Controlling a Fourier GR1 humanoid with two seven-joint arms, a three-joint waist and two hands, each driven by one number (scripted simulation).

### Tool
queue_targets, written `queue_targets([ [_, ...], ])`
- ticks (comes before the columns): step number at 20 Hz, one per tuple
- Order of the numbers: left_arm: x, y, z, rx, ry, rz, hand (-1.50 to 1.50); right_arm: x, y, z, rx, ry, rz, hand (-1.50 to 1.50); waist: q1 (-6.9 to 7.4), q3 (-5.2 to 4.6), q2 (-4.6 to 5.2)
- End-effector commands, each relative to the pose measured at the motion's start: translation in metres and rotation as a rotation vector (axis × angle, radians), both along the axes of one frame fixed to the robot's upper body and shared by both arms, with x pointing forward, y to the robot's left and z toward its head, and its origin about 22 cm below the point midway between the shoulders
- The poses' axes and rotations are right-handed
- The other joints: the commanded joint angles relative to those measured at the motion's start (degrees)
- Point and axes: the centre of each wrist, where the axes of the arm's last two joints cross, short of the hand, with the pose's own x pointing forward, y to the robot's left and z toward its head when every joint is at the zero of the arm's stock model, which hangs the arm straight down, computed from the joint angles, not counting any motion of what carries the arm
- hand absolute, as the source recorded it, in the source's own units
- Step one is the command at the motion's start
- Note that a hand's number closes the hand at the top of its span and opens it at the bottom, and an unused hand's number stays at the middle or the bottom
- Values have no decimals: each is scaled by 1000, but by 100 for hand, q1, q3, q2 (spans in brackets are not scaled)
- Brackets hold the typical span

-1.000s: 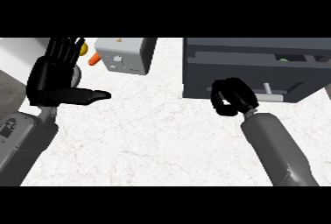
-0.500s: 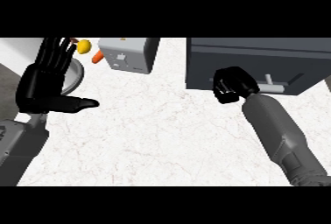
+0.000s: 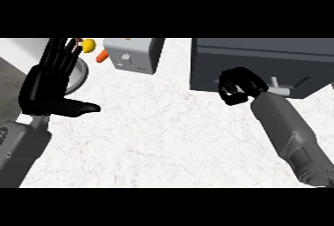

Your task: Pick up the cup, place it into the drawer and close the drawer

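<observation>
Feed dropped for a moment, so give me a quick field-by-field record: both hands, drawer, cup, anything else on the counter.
left hand: open, fingers straight and pointing up, at the view's left
right hand: fingers curled, against the drawer front
drawer: dark grey front with a pale handle, looks closed or nearly so
cup: not visible
counter: white marble
other items: small grey appliance, yellow object, orange object

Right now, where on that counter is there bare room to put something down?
The white counter lies bare between the left hand and the right hand, down to the near edge. The far left is crowded: a grey box, orange and yellow items. The dark drawer unit fills the far right.
</observation>
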Motion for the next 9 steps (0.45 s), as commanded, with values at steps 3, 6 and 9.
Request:
queue_targets([
  [3, -3, -4, -9, -17, -1, -25, -150, 24, -35, 57, 32, -87, -185, 150, 170, 45, 239],
  [6, -5, -9, -16, -10, 0, -27, -150, 16, -44, 41, 31, -76, -189, 150, 169, 50, 256],
  [9, -2, -5, -15, -10, 16, -46, -150, 20, -39, 47, 50, -80, -182, 150, 161, 44, 267],
])
